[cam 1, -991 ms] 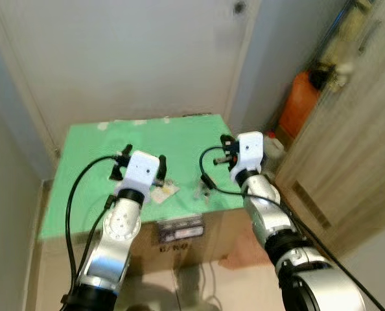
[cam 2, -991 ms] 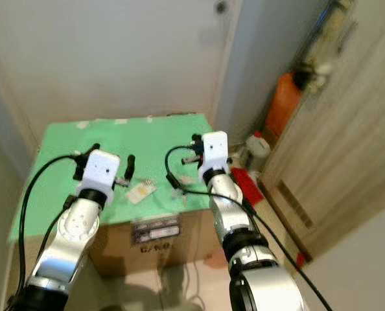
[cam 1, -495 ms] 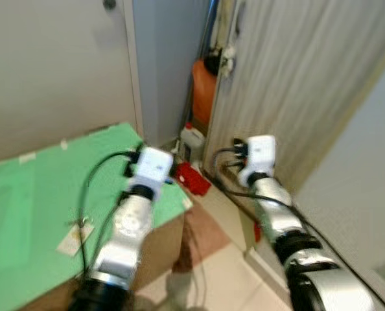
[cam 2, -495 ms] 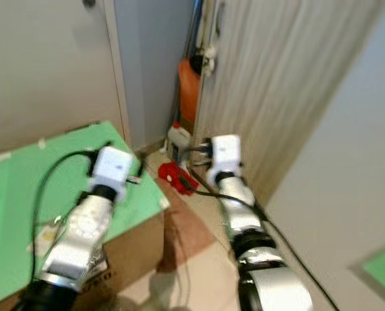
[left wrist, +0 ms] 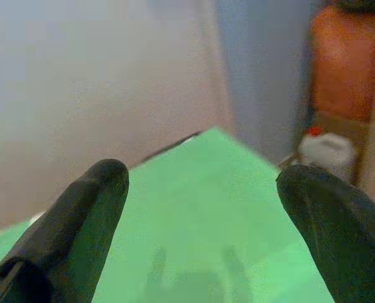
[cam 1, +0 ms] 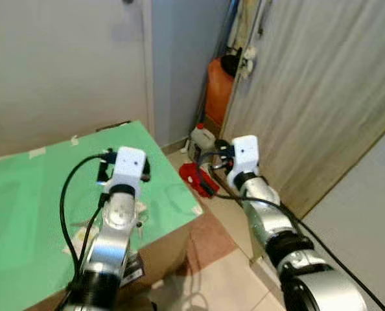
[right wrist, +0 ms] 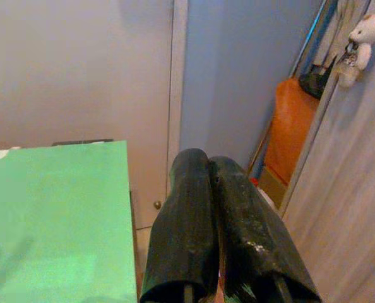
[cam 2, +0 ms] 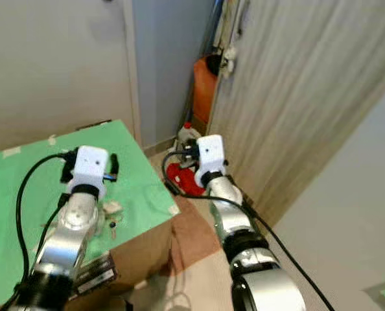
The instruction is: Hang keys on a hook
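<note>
A small set of keys [cam 2: 113,225] with a pale tag [cam 2: 111,207] lies on the green box top [cam 1: 37,188], just beside my left forearm. My left gripper [left wrist: 200,202] hovers open over the green top, fingers wide apart and nothing between them. My right gripper [right wrist: 208,163] is shut, and I see nothing held at its tips. It is stretched out past the box's right edge, above the floor, and points toward the corner. I cannot make out a hook. A small plush toy [right wrist: 364,31] hangs high on the edge of the wooden panel.
A tall wooden panel [cam 1: 309,97] stands to the right. In the corner are an orange container [cam 1: 217,91], a white jug [cam 1: 202,137] and a red object [cam 1: 196,176] on the floor. A grey door [cam 1: 63,65] rises behind the cardboard box.
The view has swung right, from the table toward the corner. My right gripper, which was over the green top above the keys, now reaches out beyond the box edge.
</note>
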Controlling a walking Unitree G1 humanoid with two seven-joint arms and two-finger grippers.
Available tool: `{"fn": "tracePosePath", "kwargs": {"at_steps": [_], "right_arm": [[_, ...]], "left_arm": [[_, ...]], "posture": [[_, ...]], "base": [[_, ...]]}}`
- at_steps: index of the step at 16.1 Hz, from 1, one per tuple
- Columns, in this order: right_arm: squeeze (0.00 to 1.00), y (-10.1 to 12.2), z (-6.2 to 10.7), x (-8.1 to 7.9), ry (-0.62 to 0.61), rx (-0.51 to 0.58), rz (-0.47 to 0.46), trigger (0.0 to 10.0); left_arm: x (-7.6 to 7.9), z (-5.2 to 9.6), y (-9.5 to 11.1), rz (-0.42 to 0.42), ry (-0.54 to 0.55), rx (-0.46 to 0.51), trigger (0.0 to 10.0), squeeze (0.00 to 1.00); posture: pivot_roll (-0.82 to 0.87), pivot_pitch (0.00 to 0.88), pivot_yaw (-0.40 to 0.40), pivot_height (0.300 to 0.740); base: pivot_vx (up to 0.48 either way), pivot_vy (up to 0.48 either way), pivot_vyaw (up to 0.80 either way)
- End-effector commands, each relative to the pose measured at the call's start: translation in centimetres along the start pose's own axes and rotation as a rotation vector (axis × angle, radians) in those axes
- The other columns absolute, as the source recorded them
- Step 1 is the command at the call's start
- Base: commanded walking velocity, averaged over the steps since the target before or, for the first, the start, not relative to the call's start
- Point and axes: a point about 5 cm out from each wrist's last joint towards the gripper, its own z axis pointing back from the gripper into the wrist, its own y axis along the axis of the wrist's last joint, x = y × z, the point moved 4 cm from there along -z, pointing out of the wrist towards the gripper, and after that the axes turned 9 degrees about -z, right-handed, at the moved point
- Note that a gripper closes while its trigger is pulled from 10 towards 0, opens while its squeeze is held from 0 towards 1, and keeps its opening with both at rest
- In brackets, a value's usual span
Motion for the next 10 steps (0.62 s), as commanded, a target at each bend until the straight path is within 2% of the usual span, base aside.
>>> {"fn": "tracePosePath", "kwargs": {"at_steps": [1,4,5,6,10], "right_arm": [[0.00,-0.1,0.5,0.9,-0.011,-0.010,0.015,10.0],[0.00,-0.5,2.1,2.4,-0.020,-0.027,0.043,10.0],[0.00,-0.9,3.4,3.2,-0.022,-0.048,0.062,10.0],[0.00,-0.9,3.9,3.5,-0.025,-0.051,0.067,10.0],[0.00,-0.6,5.0,3.9,-0.028,-0.067,0.082,10.0]], "left_arm": [[0.3,-0.3,-0.3,0.009,0.010,-0.033,10.0,0.00],[0.7,-0.7,-1.7,0.027,0.009,-0.092,10.0,0.00],[2.3,-0.7,-2.5,0.059,-0.050,-0.142,10.0,0.00],[3.1,-0.3,-3.2,0.068,-0.060,-0.189,10.0,0.00],[5.1,0.6,-5.5,0.097,-0.092,-0.300,10.0,0.00]], "posture": [[0.08,0.024,-0.135,0.740],[0.01,0.067,-0.156,0.740],[-0.01,0.080,-0.154,0.740],[-0.03,0.089,-0.156,0.740],[-0.07,0.106,-0.169,0.740]], "base": [[0.000,0.000,0.00],[0.000,0.000,0.00],[0.000,0.000,0.00],[0.000,0.000,0.00],[0.000,0.000,0.00]]}}
